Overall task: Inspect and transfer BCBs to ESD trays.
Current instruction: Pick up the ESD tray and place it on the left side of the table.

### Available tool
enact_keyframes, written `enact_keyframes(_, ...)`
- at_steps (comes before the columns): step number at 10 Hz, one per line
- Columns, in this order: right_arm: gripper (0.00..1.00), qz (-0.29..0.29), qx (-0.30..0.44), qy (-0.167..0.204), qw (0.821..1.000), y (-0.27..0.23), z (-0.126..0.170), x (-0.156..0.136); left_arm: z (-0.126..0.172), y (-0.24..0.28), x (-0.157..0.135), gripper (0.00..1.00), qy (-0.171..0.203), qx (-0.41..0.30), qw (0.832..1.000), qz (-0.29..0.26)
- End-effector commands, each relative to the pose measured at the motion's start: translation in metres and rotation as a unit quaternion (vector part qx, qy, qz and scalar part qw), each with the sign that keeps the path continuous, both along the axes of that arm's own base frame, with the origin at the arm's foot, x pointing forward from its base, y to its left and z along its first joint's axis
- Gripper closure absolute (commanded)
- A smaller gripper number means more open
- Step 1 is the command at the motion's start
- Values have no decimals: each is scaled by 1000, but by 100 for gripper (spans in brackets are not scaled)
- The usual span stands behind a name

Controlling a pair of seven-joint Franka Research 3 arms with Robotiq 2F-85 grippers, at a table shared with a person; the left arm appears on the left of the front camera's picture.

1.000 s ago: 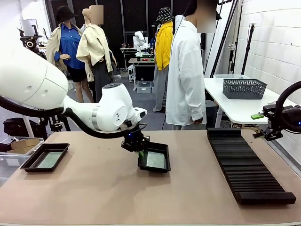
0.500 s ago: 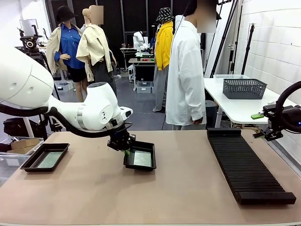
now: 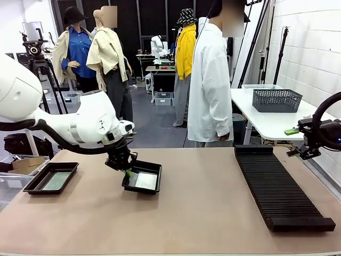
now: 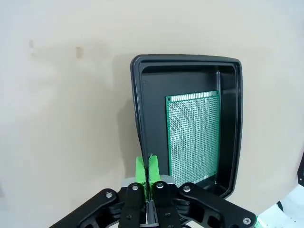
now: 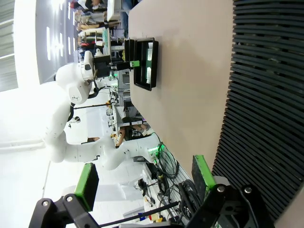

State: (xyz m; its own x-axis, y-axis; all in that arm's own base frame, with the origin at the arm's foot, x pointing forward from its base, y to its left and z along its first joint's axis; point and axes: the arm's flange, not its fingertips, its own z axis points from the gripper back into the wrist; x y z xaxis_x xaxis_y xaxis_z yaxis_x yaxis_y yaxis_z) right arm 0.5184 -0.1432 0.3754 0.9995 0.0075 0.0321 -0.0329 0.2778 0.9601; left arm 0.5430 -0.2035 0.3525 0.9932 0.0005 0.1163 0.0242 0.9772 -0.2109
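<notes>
In the left wrist view, my left gripper is shut on the near-left rim of a glossy black ESD tray, and a green BCB lies flat on the tray's floor. The front view shows this tray left of the table's middle, with its BCB inside and the left gripper at its left rim. The second ESD tray sits at the far left and holds another BCB. My right gripper is open and holds nothing; it hovers off the table's right edge.
A long black ribbed rack lies along the right side of the table, also visible as the rack beneath my right gripper. A person in a white coat stands at the far edge. A mesh basket sits on the white table behind.
The left gripper has carried the tray it holds leftward across the table, closer to the far-left tray. The right arm has not moved.
</notes>
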Motion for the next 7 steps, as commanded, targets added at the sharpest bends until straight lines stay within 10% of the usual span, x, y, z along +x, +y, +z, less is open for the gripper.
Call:
enact_keyframes(1,0,-6,-1,4,1000,2,2,0,6,29,-7,100,-1,11,1000,-9)
enact_keyframes(7,0,-6,-1,4,1000,2,2,0,5,121,5,100,1,31,999,-22)
